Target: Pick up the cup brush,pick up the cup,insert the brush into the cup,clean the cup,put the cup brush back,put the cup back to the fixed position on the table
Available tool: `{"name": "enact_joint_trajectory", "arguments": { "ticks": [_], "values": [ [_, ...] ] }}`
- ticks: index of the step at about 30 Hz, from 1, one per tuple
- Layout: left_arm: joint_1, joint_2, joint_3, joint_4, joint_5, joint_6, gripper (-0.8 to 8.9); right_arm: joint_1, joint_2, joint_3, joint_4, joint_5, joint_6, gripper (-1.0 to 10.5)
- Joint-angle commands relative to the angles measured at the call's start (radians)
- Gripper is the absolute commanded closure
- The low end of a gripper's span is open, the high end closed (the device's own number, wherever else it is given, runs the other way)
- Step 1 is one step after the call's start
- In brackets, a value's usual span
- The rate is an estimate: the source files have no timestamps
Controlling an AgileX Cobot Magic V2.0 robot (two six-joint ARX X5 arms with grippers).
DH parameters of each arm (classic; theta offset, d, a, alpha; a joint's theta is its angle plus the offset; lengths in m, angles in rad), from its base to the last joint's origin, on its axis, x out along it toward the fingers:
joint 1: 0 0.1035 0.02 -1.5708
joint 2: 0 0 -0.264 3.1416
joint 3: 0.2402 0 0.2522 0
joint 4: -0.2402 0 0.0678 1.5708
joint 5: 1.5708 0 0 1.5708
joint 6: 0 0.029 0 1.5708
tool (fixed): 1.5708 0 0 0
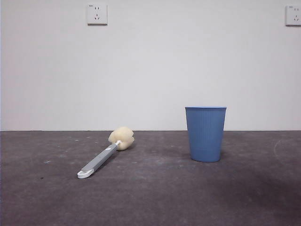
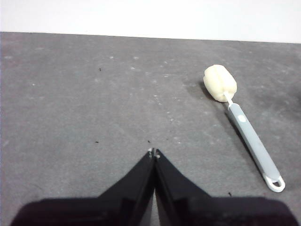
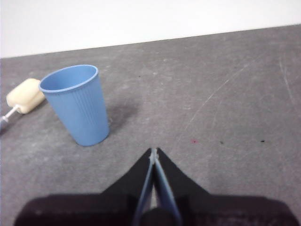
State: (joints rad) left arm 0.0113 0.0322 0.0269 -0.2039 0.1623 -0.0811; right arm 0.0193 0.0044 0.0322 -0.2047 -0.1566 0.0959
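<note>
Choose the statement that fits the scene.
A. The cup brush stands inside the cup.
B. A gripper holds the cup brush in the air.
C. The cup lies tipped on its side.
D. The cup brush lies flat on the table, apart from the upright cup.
D: the cup brush lies on the table, apart from the upright cup.

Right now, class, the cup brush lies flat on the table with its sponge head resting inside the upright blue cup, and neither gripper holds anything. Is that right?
Not quite. The cup brush does lie flat on the table, but its sponge head rests on the table, well apart from the upright blue cup, as the front view shows. The left gripper and the right gripper hold nothing.
</note>
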Motion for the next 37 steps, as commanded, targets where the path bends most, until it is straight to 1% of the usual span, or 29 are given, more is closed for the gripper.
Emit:
{"name": "enact_joint_trajectory", "arguments": {
  "ticks": [1, 2, 5, 6, 9, 13, 16, 21, 24, 27, 32, 33, 37],
  "values": [
    [0.003, -0.002, -0.008, -0.006, 0.005, -0.065, 8.17, 0.002, 0.000, -0.014, 0.003, -0.002, 0.138, 9.5],
    [0.003, -0.002, -0.008, -0.006, 0.005, -0.083, 8.17, 0.002, 0.000, -0.014, 0.003, -0.002, 0.169, 9.5],
    [0.003, -0.002, -0.005, -0.005, 0.029, -0.130, 8.19, 0.002, 0.004, -0.014, 0.003, -0.003, 0.179, 9.5],
    [0.003, -0.002, -0.005, -0.002, 0.041, -0.148, 8.20, 0.002, 0.005, -0.013, 0.002, -0.005, 0.193, 9.6],
    [0.003, -0.002, 0.010, -0.005, 0.077, -0.194, 8.20, 0.002, 0.012, 0.005, 0.002, -0.049, 0.253, 9.6],
    [0.002, -0.002, 0.056, -0.023, 0.088, -0.239, 8.20, 0.003, 0.028, 0.056, 0.001, -0.056, 0.266, 9.6],
    [0.002, -0.002, 0.104, -0.040, 0.112, -0.242, 8.20, 0.003, 0.050, 0.113, -0.015, -0.057, 0.270, 9.6],
    [0.002, 0.035, 0.219, -0.127, 0.142, -0.240, 8.20, 0.003, 0.123, 0.233, -0.058, -0.130, 0.266, 9.6],
    [0.002, 0.075, 0.290, -0.190, 0.193, -0.227, 8.20, 0.004, 0.174, 0.318, -0.136, -0.159, 0.234, 9.6],
    [0.002, 0.126, 0.365, -0.250, 0.255, -0.186, 8.20, 0.006, 0.237, 0.415, -0.243, -0.216, 0.171, 9.6],
    [0.002, 0.220, 0.491, -0.384, 0.360, -0.085, 8.20, 0.024, 0.350, 0.566, -0.426, -0.336, 0.023, 9.6],
    [0.002, 0.236, 0.511, -0.410, 0.380, -0.063, 8.20, 0.028, 0.371, 0.591, -0.457, -0.356, 0.004, 9.6],
    [0.001, 0.302, 0.590, -0.519, 0.461, 0.019, 8.20, 0.045, 0.460, 0.696, -0.610, -0.398, -0.077, 9.6]
  ]
}}
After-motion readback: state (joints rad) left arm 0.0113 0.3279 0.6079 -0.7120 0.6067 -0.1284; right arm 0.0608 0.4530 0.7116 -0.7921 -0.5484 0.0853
